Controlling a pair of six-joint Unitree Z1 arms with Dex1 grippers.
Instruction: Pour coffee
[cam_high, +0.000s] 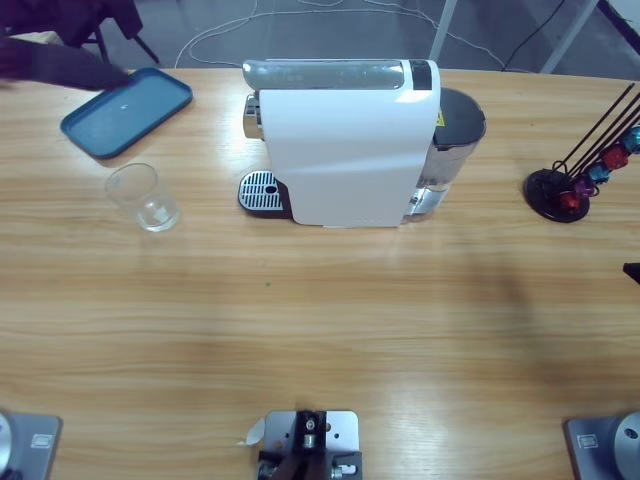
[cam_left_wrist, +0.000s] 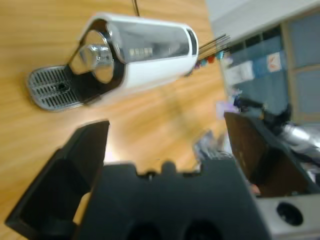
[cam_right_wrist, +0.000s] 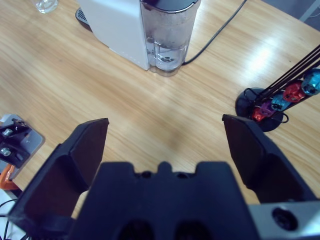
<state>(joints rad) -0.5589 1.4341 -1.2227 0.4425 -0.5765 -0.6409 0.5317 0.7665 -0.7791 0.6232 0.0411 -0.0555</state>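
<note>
High view, white coffee machine (cam_high: 345, 150), no legible labels, both grippers' jaws released.

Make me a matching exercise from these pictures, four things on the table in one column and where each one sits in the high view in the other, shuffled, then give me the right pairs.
Things:
1. blue tray
2. clear glass
3. coffee machine
4. capsule rack

Places in the high view:
A. by the table's right end
B. at the far left corner of the table
C. on the left, nearer the camera than the tray
D. in the middle, toward the far edge

Pairs: 1-B, 2-C, 3-D, 4-A
</note>
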